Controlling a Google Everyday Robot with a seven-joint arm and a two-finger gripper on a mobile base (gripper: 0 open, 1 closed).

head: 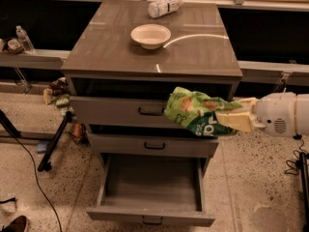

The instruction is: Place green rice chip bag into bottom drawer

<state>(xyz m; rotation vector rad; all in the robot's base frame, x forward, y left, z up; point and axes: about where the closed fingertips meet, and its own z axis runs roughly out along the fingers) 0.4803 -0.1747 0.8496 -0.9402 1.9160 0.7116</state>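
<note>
Gripper (pixel 232 120) at right — fingers clamped on green chip bag (pixel 193 109), held mid-air above the open bottom drawer (pixel 150 187).

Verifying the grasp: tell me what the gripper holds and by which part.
The gripper, right of the cabinet, holds the green rice chip bag by its right end, beside the darker green lettering.
</note>
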